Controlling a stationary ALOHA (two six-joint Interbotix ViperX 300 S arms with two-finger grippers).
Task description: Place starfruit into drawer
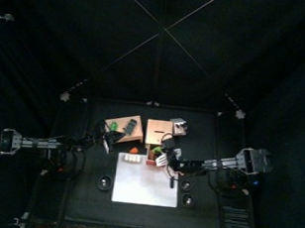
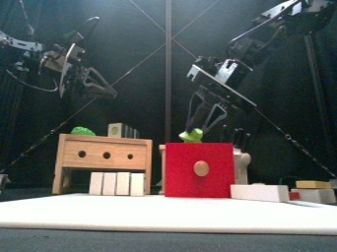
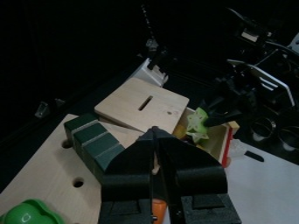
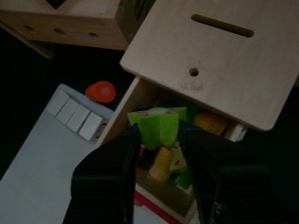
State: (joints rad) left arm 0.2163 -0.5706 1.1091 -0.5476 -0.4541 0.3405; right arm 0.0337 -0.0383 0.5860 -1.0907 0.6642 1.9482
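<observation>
Nearest the front: white blocks (image 2: 117, 183) stood in a row on the table (image 2: 158, 219), just in front of the wooden box (image 2: 102, 157).
Wooden box: sat at the left, with three round holes in its near face; a green rounded piece (image 2: 83, 130) and a dark green block (image 3: 96, 141) rested on its top.
Red drawer: the red drawer (image 2: 199, 170), with a wooden knob on its front, stood pulled out toward the near side at the middle of the table.
Starfruit: the yellow-green starfruit (image 4: 158, 128) was at the open top of the red drawer, between the right claw's jaws; in the front view its tip showed just above the drawer's top edge (image 2: 192, 135).
Right claw: the right claw (image 4: 160, 150) hung over the drawer, its jaws parted only as wide as the starfruit and closed on it.
Drawer contents: a yellowish piece lay below the starfruit; I could not tell what it was.
Wooden lid: a pale wooden panel (image 4: 212, 58) with a slot lay just behind the drawer's opening.
Left claw: the left claw (image 3: 160, 157) hovered above the wooden box on the left, jaws pressed together and holding nothing.
Right side: white and yellow blocks (image 2: 282, 191) lay on the table to the right of the drawer.
</observation>
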